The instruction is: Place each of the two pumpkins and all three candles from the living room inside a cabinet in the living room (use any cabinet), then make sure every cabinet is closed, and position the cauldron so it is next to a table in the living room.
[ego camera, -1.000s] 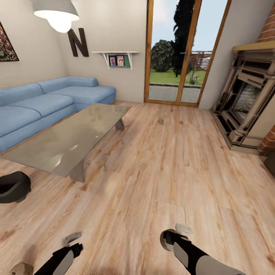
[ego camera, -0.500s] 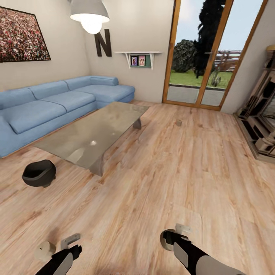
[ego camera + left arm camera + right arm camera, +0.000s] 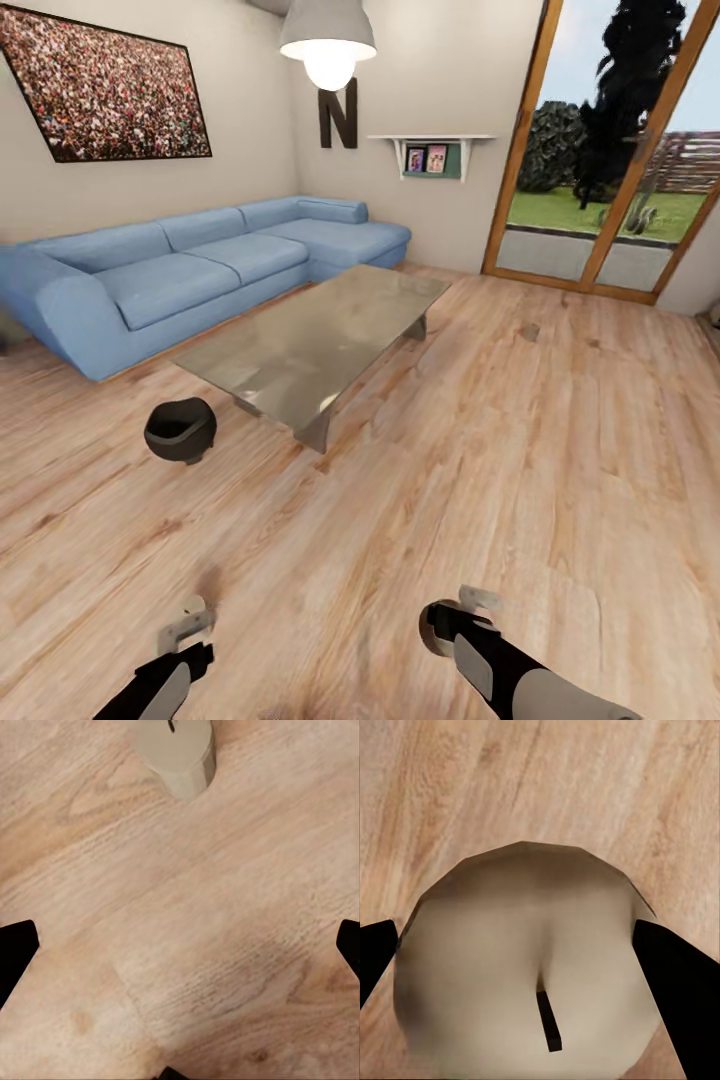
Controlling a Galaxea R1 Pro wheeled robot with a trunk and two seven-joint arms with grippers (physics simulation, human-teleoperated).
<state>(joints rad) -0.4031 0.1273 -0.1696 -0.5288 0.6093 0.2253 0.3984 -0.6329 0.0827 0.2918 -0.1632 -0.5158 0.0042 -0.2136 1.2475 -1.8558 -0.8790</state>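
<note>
In the head view, the bench (image 3: 320, 345) with its grey glass top is seen in the middle of the frame, a little to the left. The black cauldron (image 3: 181, 430) stands on the wooden floor (image 3: 560, 450) at the middle left, near the closer corner of the bench but apart from it. A small grey candle (image 3: 530, 331) is seen on the floor at the middle right, well apart from the bench. A blue sofa (image 3: 200, 265) is placed along the wall at the left, behind the bench. At the bottom of the frame the left tool (image 3: 188, 620) and the right tool (image 3: 465, 610) are seen above the floor.

In the left wrist view, another candle (image 3: 176, 750) stands on the floor at the upper middle of the frame. The dark tips of the tool are found at the two side edges, spread wide, and nothing is held between them.

In the right wrist view, a third candle (image 3: 525, 967) with a dark wick is seen large in the centre of the frame. It is pinched between the two dark fingers (image 3: 679, 982) of the right tool.
</note>
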